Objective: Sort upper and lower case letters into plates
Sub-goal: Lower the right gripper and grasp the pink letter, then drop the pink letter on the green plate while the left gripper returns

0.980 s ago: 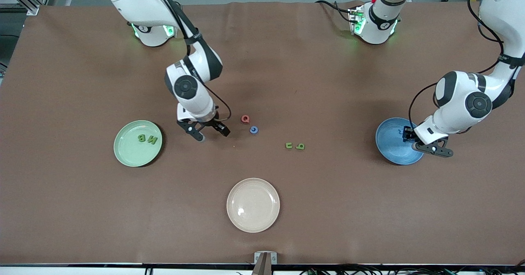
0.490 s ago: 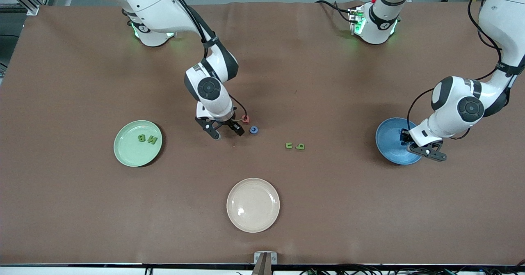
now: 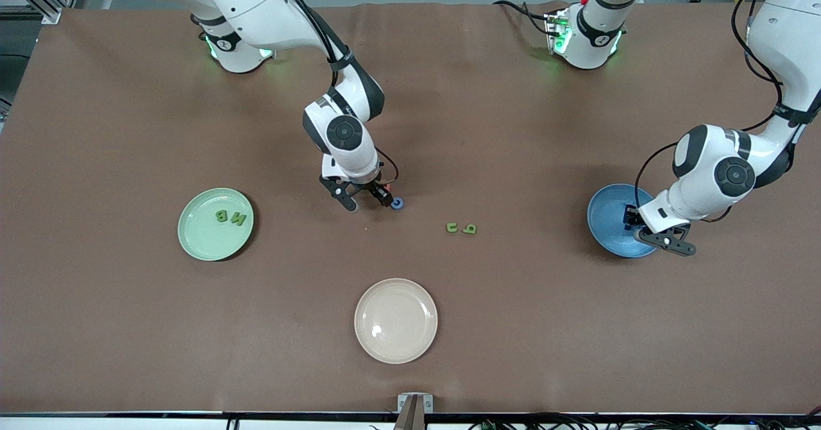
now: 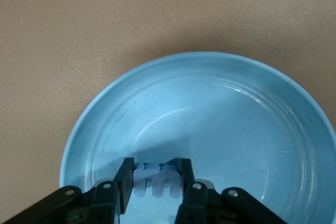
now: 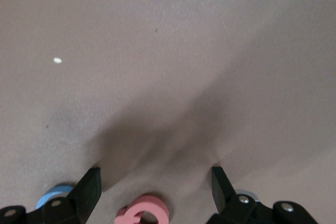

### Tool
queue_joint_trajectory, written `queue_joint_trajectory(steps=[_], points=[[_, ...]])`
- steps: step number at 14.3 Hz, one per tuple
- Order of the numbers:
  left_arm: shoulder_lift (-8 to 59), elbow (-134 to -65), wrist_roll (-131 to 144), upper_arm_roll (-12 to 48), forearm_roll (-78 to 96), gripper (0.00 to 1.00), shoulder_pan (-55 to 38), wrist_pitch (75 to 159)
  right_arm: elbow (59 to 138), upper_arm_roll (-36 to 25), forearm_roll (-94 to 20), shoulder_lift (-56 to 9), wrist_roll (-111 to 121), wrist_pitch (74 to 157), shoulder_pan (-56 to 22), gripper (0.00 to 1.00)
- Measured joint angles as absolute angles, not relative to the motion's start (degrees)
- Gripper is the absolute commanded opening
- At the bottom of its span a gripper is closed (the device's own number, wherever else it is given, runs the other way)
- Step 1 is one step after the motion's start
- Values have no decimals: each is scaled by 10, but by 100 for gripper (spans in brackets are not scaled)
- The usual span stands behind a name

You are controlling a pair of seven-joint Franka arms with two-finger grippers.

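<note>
We see the right gripper (image 3: 366,200) spread wide astride the red letter Q (image 5: 145,211) on the table. The left gripper (image 4: 156,182) clamps a pale blue letter (image 4: 155,178) over the blue plate (image 3: 609,221); the pale green plate (image 3: 202,240) holds two green letters (image 3: 230,217).

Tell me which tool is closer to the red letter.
Right. The right tool straddles the red letter, fingers open around it. The left tool is over the blue plate, holding a pale blue letter.
</note>
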State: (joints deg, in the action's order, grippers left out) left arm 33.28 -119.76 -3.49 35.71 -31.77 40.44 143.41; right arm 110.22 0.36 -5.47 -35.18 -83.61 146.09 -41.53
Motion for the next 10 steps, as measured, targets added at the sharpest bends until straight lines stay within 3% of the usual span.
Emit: queue_joint_trajectory(steps=[1,3,5,6,7,8,10], points=[[335,-1197,-35,357,-318,34,404,1434,1102,4,-55,-352,-844,1460,-421,87],[336,-1195,-35,357,-318,100,404,1434,1101,4,-55,-352,-854,1460,-432,77],[336,-1191,-35,357,-320,100,404,1434,1100,3,-54,-352,-860,1459,-440,50],[335,-1189,-35,358,-321,100,404,1434,1099,3,-54,-351,-860,1459,-442,26],[335,-1187,-35,359,-321,100,404,1434,1098,3,-54,-350,-860,1455,-442,10],[333,-1185,-35,363,-321,100,404,1432,1095,3,-54,-350,-860,1451,-442,2],[327,-1182,-25,382,-321,100,406,1413,1091,1,-54,-346,-860,1439,-442,0]])
